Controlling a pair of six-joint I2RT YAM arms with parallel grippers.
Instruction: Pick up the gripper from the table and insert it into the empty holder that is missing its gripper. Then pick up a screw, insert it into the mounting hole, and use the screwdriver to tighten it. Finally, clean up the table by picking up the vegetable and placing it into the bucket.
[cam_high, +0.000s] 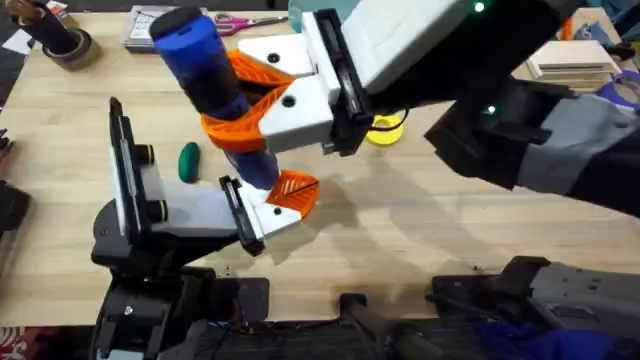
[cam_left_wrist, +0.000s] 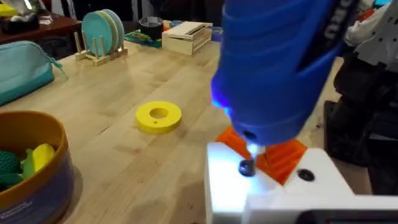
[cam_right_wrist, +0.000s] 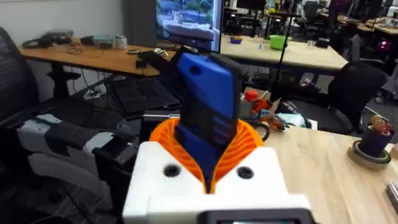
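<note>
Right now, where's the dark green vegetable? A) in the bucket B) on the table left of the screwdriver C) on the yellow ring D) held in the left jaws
B: in the overhead view the vegetable lies on the bare table, left of the blue screwdriver that the right gripper holds, untouched by either arm.

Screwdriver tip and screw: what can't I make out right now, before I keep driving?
- Screw seating: in the left wrist view the screw is blurred and washed by glare under the screwdriver. Flush or proud, cannot tell.
- Tip contact: in the overhead view it is too small to make out beside the orange wedge.
- Lower barrel: in the right wrist view it is hidden by the right gripper.
- Bucket: cut off by the left wrist view's edge.
</note>
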